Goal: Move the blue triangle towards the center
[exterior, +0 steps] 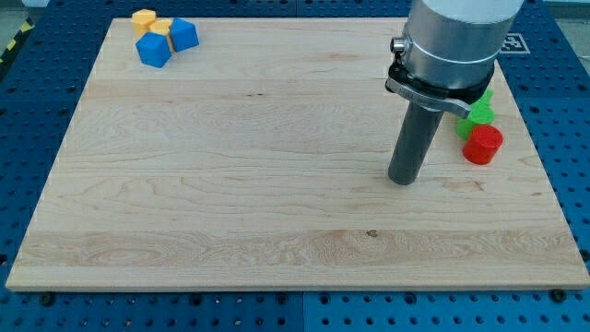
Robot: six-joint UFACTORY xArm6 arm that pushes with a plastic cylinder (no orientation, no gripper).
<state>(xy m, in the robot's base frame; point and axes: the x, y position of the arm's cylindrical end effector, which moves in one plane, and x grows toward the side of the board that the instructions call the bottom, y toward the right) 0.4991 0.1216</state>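
Observation:
Two blue blocks lie at the view's top left: a larger blue block (pixel 154 50) and a smaller blue block (pixel 184 34) to its right; I cannot tell which is the triangle. Two yellow blocks (pixel 144 19) (pixel 162 27) touch them from above. My tip (pixel 402 179) rests on the board at the view's right, far from the blue blocks. A red block (pixel 482 145) and a green block (pixel 479 112) sit to the right of my tip.
The wooden board (pixel 277 184) lies on a blue perforated table. The arm's grey body (pixel 452 41) hangs over the board's top right and hides part of the green block.

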